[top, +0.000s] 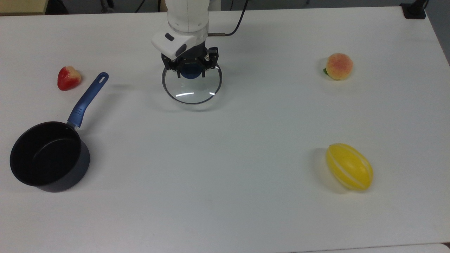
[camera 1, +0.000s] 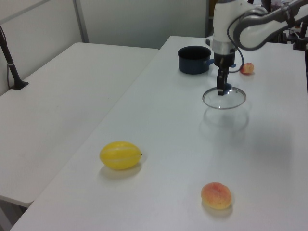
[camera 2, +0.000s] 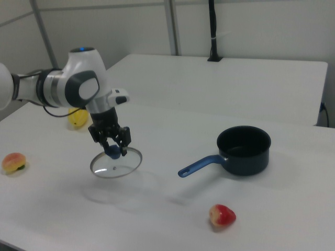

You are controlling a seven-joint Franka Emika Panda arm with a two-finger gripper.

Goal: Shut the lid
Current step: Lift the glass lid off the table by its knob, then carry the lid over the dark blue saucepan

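In the top view, from left to right: the black saucepan with a blue handle [top: 45,154] stands open on the white counter [top: 225,175], with a red strawberry toy [top: 68,78] behind its handle. To the top view's right of the saucepan, well apart from it, the round clear glass lid with a thin metal rim [top: 192,86] hangs above the counter; its shadow lies below. The gripper [top: 190,69] is closed on the lid's blue knob [top: 190,73]. To do this step well, carry the lid level, centre it over the saucepan's rim, then lower slowly before releasing.
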